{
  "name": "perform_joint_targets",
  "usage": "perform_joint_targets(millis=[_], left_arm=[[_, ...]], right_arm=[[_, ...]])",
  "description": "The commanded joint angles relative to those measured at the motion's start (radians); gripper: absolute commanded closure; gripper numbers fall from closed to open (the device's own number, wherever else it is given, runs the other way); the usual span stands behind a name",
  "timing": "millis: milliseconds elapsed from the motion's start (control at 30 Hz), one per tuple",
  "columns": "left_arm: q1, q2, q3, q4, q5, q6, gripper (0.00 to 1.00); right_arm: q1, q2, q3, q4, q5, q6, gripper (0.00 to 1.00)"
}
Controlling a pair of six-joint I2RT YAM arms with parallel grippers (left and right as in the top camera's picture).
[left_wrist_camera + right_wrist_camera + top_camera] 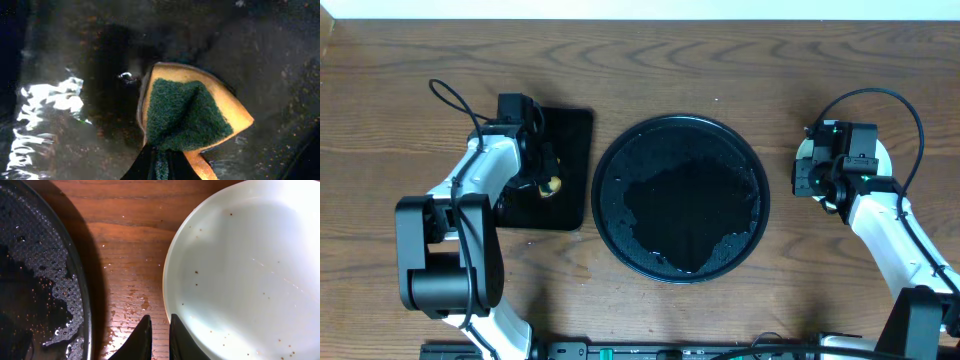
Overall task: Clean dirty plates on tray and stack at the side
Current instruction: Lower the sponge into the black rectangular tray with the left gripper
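Observation:
The round black tray (pixel 680 200) sits mid-table, wet, with no plates on it; its rim also shows in the right wrist view (pixel 35 255). A pale plate (pixel 240 275) with small brown specks lies on the wood at the right, mostly hidden under my right arm in the overhead view (pixel 882 158). I cannot tell how many plates lie there. My right gripper (pixel 160 317) is nearly closed at the plate's left rim, and only wood shows in its narrow gap. My left gripper (pixel 161 155) is shut on a yellow and green sponge (pixel 190 115).
The left gripper (pixel 548 172) holds the sponge (pixel 551 186) over a smaller rectangular black tray (pixel 570 130), which is wet and speckled (pixel 75 60). Water drops lie on the wood between the round tray and the plate (pixel 130 295).

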Motion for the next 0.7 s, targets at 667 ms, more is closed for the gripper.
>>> perform_joint_targets(millis=[667], left_arm=[[0.008,-0.053,0.031,0.018,0.112,0.138,0.75]], right_arm=[[0.006,-0.011,0.018,-0.004,0.003,-0.005,0.88]])
